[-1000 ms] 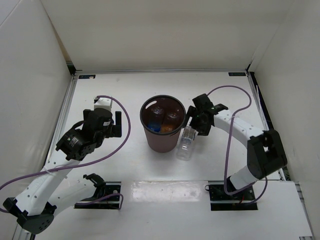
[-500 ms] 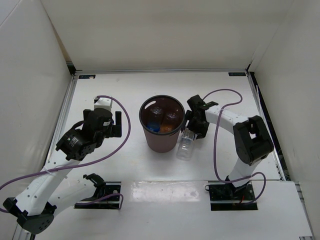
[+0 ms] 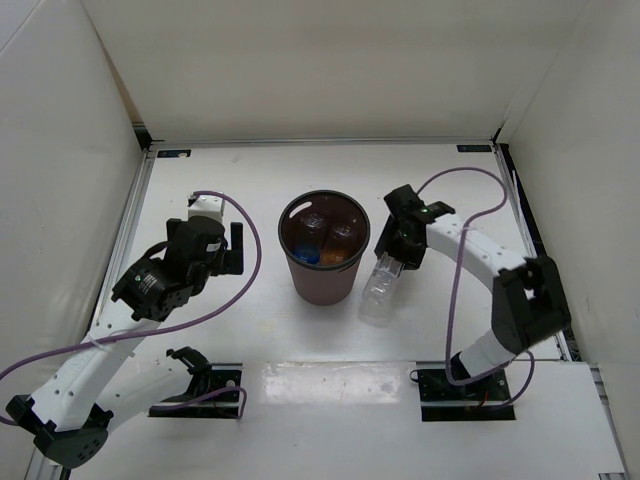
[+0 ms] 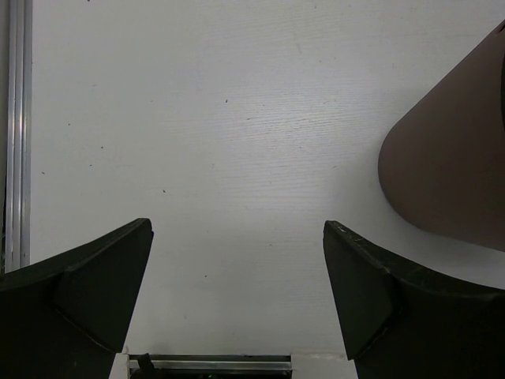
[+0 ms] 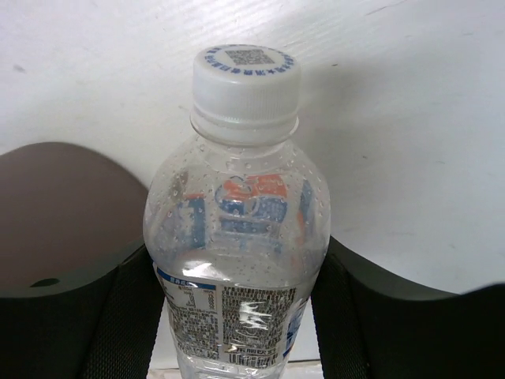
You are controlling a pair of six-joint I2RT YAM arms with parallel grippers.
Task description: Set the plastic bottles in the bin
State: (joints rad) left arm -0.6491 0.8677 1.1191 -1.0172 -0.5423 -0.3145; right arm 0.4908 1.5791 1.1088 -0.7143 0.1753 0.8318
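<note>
A clear plastic bottle (image 5: 241, 237) with a white cap and a blue-and-white label sits between the black fingers (image 5: 118, 332) of my right gripper (image 5: 237, 316), and both pads press its sides. From above, this bottle (image 3: 380, 292) slants just right of the bin (image 3: 322, 285), its cap end under the right gripper (image 3: 397, 250). The bin is a round maroon-brown wastebasket with a black rim. Inside it lie an orange bottle (image 3: 343, 240) and a partly blue one (image 3: 308, 230). My left gripper (image 3: 232, 250) hovers open left of the bin, nothing between its fingers (image 4: 95, 292).
White walls enclose the white table (image 3: 250, 175) on three sides. The bin's wall (image 4: 450, 174) fills the right edge of the left wrist view and the lower left of the right wrist view (image 5: 63, 213). Purple cables (image 3: 455, 290) loop off both arms.
My right gripper closed onto the bottle beside the bin; the bottle shifted slightly right and tilted. The left arm has not moved.
</note>
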